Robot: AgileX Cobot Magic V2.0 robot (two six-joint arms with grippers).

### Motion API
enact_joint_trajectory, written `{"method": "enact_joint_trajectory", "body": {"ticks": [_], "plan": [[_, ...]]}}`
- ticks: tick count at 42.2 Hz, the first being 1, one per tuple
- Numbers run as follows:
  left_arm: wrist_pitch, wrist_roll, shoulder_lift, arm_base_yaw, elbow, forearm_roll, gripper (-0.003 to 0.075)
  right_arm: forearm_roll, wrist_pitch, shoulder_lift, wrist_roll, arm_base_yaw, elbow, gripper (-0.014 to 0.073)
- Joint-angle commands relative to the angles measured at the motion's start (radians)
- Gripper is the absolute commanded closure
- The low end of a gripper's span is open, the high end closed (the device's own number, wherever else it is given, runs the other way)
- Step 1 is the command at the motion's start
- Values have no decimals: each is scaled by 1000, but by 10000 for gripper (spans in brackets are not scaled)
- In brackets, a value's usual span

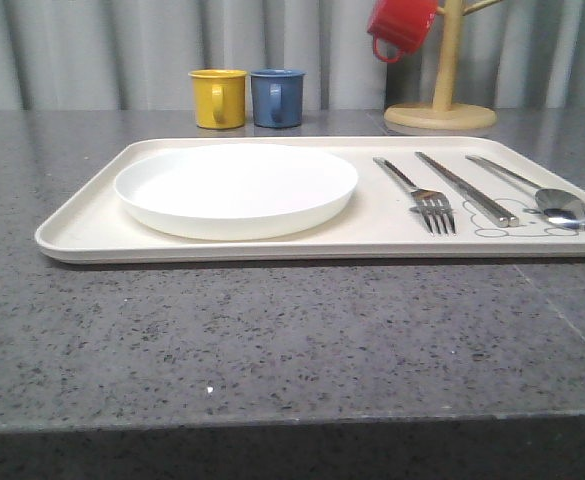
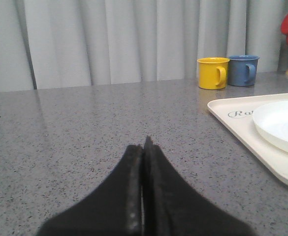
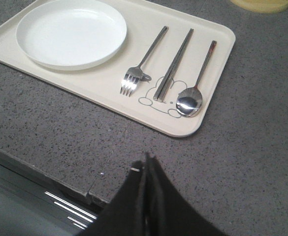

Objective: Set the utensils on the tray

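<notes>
Fork (image 1: 424, 194), chopsticks (image 1: 466, 187) and spoon (image 1: 542, 194) lie side by side on the tray (image 1: 82, 232) beside a plate (image 1: 236, 189); both grippers (image 2: 143, 147) (image 3: 146, 164) appear pressed closed, empty.

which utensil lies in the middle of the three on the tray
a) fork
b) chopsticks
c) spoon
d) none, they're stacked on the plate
b, the chopsticks lie between the fork on the plate side and the spoon near the tray edge, all three side by side and apart.
</notes>
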Motion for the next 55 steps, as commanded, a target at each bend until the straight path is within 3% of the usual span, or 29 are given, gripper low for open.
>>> {"method": "enact_joint_trajectory", "body": {"ticks": [1,23,27,34,38,50,55], "plan": [[-80,-15,-20,1,13,-1,741,10,-59,12,-8,0,-26,660],[-80,-15,-20,1,13,-1,741,-2,-95,-27,-8,-7,9,660],[-80,-15,-20,1,13,-1,741,-3,-226,-98,-8,-58,95,660],[-80,-15,-20,1,13,-1,741,-4,-614,-255,-8,-169,373,660],[-80,-15,-20,1,13,-1,741,6,-766,-340,-8,-207,537,660],[-80,-15,-20,1,13,-1,741,7,-984,-422,-8,-247,775,660],[-80,-15,-20,1,13,-1,741,7,-973,-421,-8,-247,780,660]]}}
